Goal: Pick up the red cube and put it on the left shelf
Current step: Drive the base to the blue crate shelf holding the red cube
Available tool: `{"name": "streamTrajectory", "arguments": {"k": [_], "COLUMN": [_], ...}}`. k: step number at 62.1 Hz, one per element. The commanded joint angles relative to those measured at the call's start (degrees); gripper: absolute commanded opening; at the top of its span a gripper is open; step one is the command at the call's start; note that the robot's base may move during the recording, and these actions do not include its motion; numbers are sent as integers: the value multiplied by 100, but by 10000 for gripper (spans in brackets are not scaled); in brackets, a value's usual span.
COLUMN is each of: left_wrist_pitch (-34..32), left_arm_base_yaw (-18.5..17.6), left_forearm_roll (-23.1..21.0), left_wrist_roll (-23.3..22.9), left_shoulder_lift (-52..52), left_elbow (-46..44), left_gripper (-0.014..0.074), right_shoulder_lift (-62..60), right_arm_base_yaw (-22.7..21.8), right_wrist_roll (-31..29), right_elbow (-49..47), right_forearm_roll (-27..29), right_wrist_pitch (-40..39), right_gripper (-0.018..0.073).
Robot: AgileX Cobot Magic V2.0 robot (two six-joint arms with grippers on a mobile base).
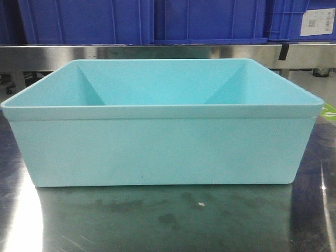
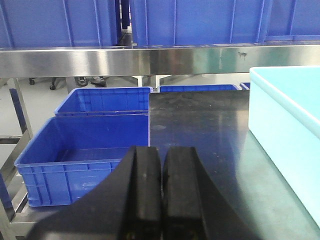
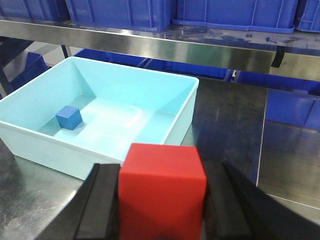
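My right gripper [image 3: 162,200] is shut on the red cube [image 3: 162,187] and holds it above the steel table, in front of the right end of the light turquoise tub [image 3: 30,137]. The shelf's brushed steel front rail [image 3: 150,45] runs across the back, with ribbed blue crates [image 3: 125,12] on it. The rail [image 2: 125,60] and crates [image 2: 200,22] also show in the left wrist view, and in the front view as rail [image 1: 157,52] and crates [image 1: 210,21]. My left gripper [image 2: 161,190] is shut and empty, left of the tub [image 2: 285,135].
A small blue cube [image 3: 68,118] lies in the tub's left part. The tub [image 1: 163,152] fills the front view on the steel table [image 1: 168,220]. Open blue crates [image 2: 75,150] stand lower, beyond the table's left edge [image 2: 149,120]. More blue crates [image 3: 292,107] sit under the shelf.
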Motion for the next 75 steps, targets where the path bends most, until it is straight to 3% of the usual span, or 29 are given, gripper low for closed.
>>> {"name": "streamTrajectory", "arguments": {"k": [1,75], "left_wrist_pitch": [-494,-494], "left_arm_base_yaw": [3,3], "left_forearm_roll": [-29,-29], "left_wrist_roll": [-5,-5], "left_shoulder_lift": [-94,-94], "left_elbow": [132,132], "left_gripper": [102,102], "right_shoulder_lift": [78,78], "right_arm_base_yaw": [-19,-19], "right_wrist_roll": [-63,-63], "right_elbow": [-145,-145], "right_forearm_roll": [-117,-117], "right_wrist_pitch": [-563,-557], "right_gripper": [195,195]}}
